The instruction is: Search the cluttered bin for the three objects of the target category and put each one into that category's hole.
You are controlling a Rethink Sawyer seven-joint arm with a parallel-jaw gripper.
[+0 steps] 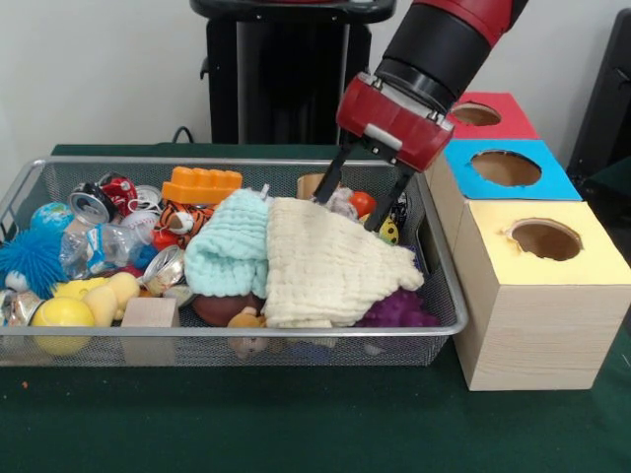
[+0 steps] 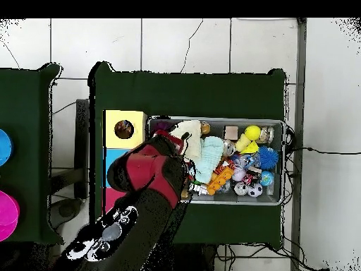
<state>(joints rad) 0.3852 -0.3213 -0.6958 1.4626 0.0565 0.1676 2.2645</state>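
My gripper [image 1: 347, 213] hangs open over the back right corner of the wire bin [image 1: 237, 333], its two dark fingers dipping in beside a cream cloth [image 1: 325, 266]. Between the fingers lie a whitish scrap [image 1: 341, 202] and a small red ball [image 1: 363, 203]; neither is gripped. A mint cloth [image 1: 229, 251] lies left of the cream one. In the overhead view the gripper [image 2: 185, 155] sits at the bin's left end, near the cream cloth [image 2: 189, 130]. Three hole boxes stand beside the bin: yellow [image 1: 592, 264], blue [image 1: 554, 183] and red [image 1: 515, 110].
The bin also holds an orange block [image 1: 201, 184], crushed cans [image 1: 94, 202], a blue spiky ball [image 1: 30, 258], a yellow ball [image 1: 61, 315], a wooden cube [image 1: 150, 313], a purple spiky ball [image 1: 399, 310] and a plastic bottle [image 1: 104, 246]. The cloths cover things beneath.
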